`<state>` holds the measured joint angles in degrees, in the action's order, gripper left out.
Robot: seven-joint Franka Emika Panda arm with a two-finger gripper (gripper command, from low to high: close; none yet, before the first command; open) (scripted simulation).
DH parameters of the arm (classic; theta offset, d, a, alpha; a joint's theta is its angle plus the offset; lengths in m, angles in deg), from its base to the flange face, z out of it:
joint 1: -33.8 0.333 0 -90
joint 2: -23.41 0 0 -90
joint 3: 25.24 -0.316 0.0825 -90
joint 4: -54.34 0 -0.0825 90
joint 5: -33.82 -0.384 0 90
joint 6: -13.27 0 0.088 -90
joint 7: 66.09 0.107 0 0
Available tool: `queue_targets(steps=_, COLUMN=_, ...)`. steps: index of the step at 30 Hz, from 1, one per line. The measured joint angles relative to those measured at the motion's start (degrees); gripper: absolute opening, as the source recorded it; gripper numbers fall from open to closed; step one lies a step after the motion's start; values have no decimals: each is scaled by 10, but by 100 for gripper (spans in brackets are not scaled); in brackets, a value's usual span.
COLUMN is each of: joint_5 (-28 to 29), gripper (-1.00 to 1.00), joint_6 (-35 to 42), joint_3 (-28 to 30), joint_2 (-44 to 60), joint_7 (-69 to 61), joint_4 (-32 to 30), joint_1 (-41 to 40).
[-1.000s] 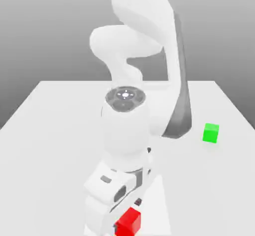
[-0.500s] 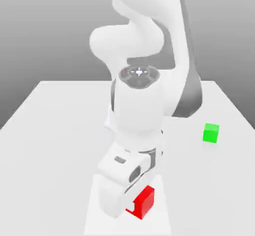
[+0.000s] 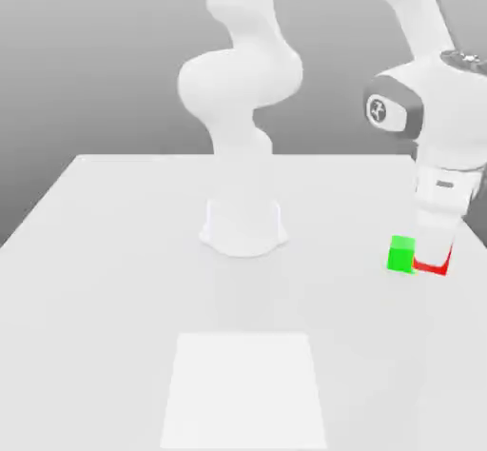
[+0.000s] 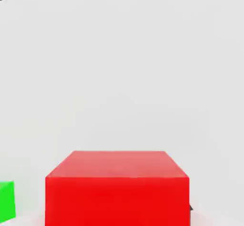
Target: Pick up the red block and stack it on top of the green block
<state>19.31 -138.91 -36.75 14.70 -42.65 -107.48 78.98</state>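
The red block [image 3: 437, 267] is held under my gripper [image 3: 434, 260], which is shut on it; only a thin red sliver shows below the white hand in the exterior view. It hangs right next to the green block [image 3: 401, 254], on the exterior view's right of it, at about the same height in the picture. Whether the two cubes touch, I cannot tell. In the hand view the red block [image 4: 116, 187] looms large and close, and a strip of the green block [image 4: 6, 201] shows at the picture's edge beside it.
The arm's white base [image 3: 243, 230] stands at the middle of the white table [image 3: 114, 278]. A paler rectangle [image 3: 244, 387] lies on the table's near side. The table's right edge runs to the right of the green block.
The arm has swung from the table's near side up and over to the exterior view's right, carrying the red block to beside the green block. The green block has not moved.
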Motion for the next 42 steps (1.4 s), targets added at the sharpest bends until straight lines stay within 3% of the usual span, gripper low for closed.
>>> queue_targets(steps=6, joint_5=-12, gripper=-100, joint_6=0, joint_3=-105, joint_2=-83, joint_7=128, joint_4=-70, joint_1=77)
queue_targets(steps=9, joint_5=-6, gripper=-100, joint_6=-8, joint_3=-126, joint_2=-90, joint_7=153, joint_4=-80, joint_1=82)
queue_targets(steps=42, joint_5=148, gripper=-100, joint_6=-145, joint_3=-178, joint_2=55, joint_7=258, joint_4=-78, joint_1=-11)
